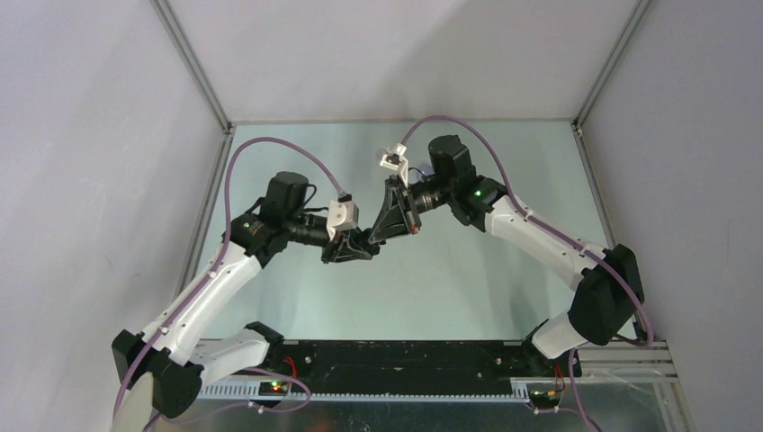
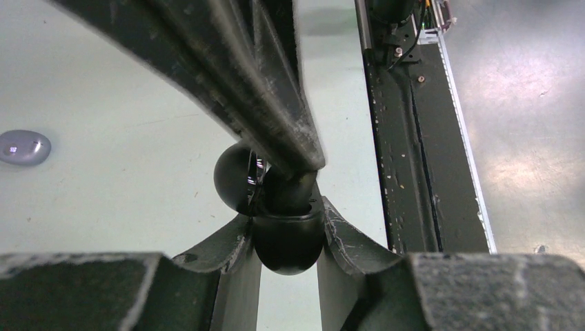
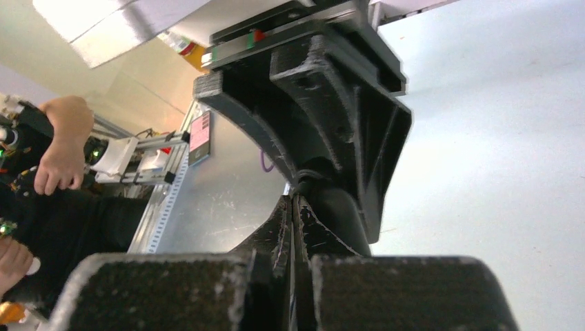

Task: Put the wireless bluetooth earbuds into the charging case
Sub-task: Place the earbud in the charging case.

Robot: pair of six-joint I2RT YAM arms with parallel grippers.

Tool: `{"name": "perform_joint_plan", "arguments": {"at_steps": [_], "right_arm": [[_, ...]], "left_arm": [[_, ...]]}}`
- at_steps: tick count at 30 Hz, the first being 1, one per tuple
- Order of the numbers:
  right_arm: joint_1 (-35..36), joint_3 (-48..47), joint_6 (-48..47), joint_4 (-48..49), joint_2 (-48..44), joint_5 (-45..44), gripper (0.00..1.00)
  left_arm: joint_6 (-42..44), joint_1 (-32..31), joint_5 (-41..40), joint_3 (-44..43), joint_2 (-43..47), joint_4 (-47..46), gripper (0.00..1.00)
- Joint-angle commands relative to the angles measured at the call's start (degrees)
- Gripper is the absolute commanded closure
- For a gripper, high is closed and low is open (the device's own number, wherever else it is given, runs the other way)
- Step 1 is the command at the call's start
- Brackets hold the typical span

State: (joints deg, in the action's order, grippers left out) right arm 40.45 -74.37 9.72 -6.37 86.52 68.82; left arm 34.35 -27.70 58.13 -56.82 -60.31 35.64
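1. Nothing of the main action is being done on the bench [image 1: 450, 288] itself. It's all happening in the air over the middle, where the left arm [image 1: 225, 270] and right arm [image 1: 540, 236] are being held nose to nose.
2. The left jaws are being clamped on the charging case [image 2: 288, 241], a small rounded black shell. One finger is being pressed on each side, so the open mouth is being presented up towards the other arm, well clear of the bench.
3. The right jaws are being squeezed fully shut. Their tip is being held right at the case's mouth, coming in on a slant from above in the left wrist view. Whether anything is being pinched in them can't be told.
4. The case's lid [image 2: 233, 181] is being left flipped open to one side, just beside those slanted fingers.
5. A small black lump [image 2: 290, 194] is being seen in the mouth, touching the right tip. It's probably a black bud, though that's a guess.
6. So the relation that matters is being read as tip over lump over socket. Any push would probably need to go straight down into the case, against the left grip, with the right arm being the one on it.
7. A glossy lilac-grey pebble [image 2: 24, 147] is lying on the bench well apart. What it is can't be told.
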Motion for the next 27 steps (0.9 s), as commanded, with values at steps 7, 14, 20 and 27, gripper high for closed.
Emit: {"name": "perform_joint_plan", "arguments": {"at_steps": [7, 14, 20, 27], "right_arm": [[-0.3, -0.3, 1.4, 4.2, 1.6, -4.6, 1.00], [0.2, -0.6, -2.1, 1.6, -0.1, -6.6, 0.93], [0.4, -2.5, -5.6, -3.5, -1.0, -8.5, 0.86], [1.4, -5.0, -7.5, -6.7, -0.7, -7.8, 0.78]], "left_arm": [[-0.6, -0.6, 3.7, -1.6, 1.1, -2.9, 0.93], [-0.5, -0.6, 3.7, -1.8, 1.2, -2.6, 0.93], [-0.5, -0.6, 3.6, -1.9, 1.4, -2.4, 0.93], [-0.5, -0.6, 3.5, -1.9, 1.4, -2.6, 0.93]]}}
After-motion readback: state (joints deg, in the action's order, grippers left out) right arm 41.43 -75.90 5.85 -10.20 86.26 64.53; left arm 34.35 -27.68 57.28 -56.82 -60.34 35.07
